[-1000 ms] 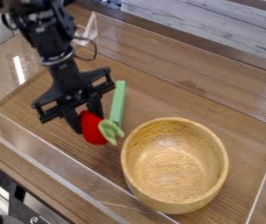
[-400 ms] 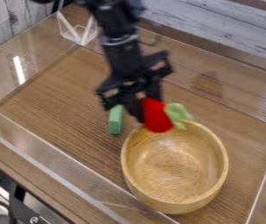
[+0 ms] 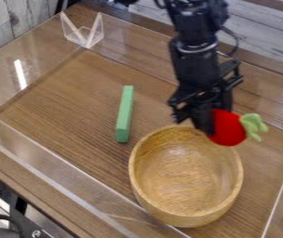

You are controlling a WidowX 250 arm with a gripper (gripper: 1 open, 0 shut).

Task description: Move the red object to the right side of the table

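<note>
One gripper clamped on red object (leafy stem pointing right), above table, beside bowl rim.

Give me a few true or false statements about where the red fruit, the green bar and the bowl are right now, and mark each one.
1. The hand is shut on the red object. True.
2. The red object lies inside the wooden bowl. False: it is held up beside the bowl's far right rim, not in it.
3. The green bar lies flat on the table, left of the hand. True.
4. The green bar is gripped together with the red object. False: the bar lies apart on the table, untouched.
5. The wooden bowl is tipped on its side. False: it stands upright, opening upward.
</note>
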